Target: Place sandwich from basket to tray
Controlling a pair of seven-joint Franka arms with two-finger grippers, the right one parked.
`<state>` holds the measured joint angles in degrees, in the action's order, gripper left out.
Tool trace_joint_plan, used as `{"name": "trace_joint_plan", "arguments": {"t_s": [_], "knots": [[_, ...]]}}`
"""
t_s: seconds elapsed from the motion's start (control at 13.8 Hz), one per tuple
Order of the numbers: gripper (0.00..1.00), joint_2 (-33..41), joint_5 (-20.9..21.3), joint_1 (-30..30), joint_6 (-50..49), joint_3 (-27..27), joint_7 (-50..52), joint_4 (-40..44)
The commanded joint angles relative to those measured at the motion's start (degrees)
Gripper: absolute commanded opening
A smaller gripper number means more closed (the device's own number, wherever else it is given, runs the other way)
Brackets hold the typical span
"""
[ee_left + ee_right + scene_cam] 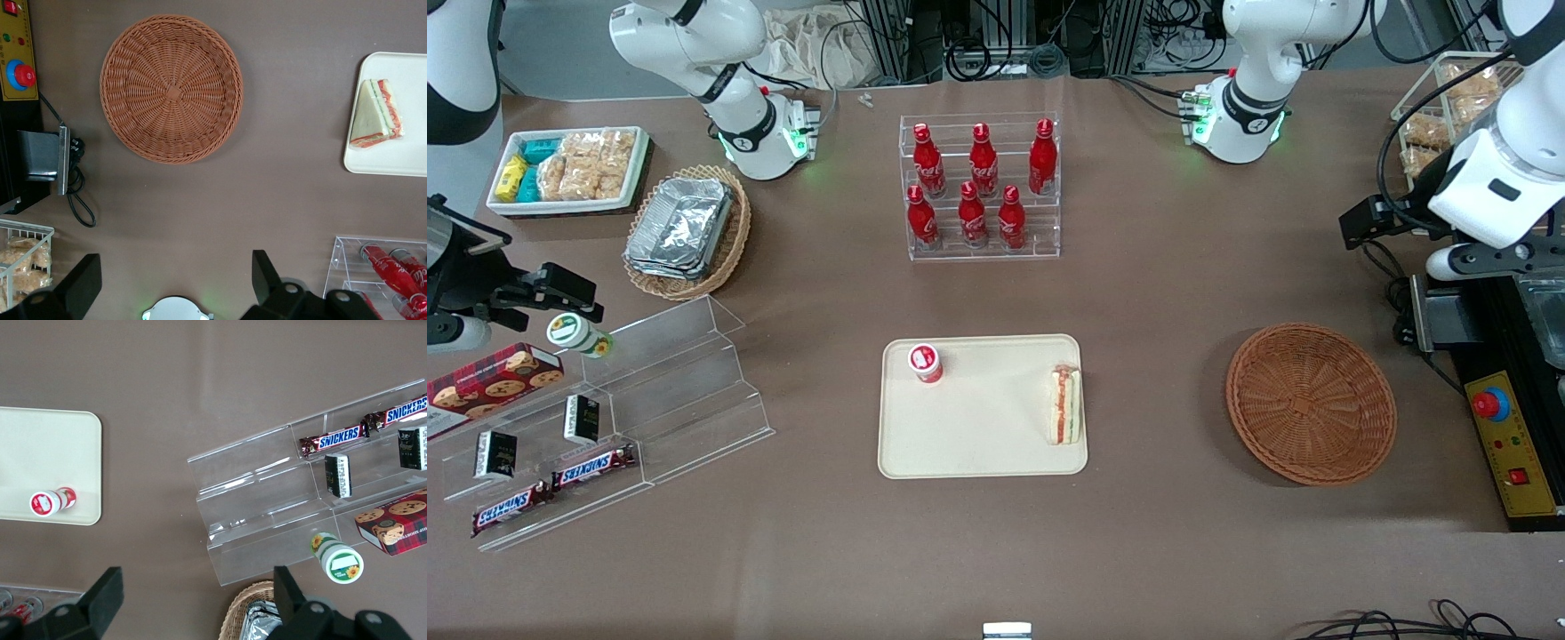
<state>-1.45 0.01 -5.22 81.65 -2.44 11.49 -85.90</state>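
One sandwich [1065, 406] sits on the tray [978, 444], lying flat right along the tray edge that faces the basket [1311, 402], filling stripe up. The basket has nothing in it and sits well apart from the tray, with a wide strip of bare brown table [1156, 356] between them. Lots of free room around the basket's rim on every side except the working arm's end, where a black control box [1507, 427] with a red button stands near.

The gripper [173, 287] is up high at the right edge of the front frame, above the table edge near that box, not touching anything. Its two fingers [263, 277] are spread wide with nothing between them.

Counts: one small red-capped bottle [926, 363] standing in the tray's upper left corner, well clear of the sandwich. Six red cola bottles [978, 187] in a clear rack at top centre of the front frame, three per row. Two Snickers bars [551, 489] on the clear stepped stand at lower left, plus two small dark packs [580, 420] and a cookie box [489, 380] there. One tan basket with foil trays [680, 227] sits upper left.
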Motion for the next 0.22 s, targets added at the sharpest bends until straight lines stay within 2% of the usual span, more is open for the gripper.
{"name": "trace_joint_plan", "arguments": {"t_s": [0.0,0.14], "knots": [[1.0,1.3,-3.0,-0.8,0.0,1.4,-1.5,-1.4],[1.0,1.3,-3.2,-0.8,0.0,1.4,-1.6,-1.4]]}}
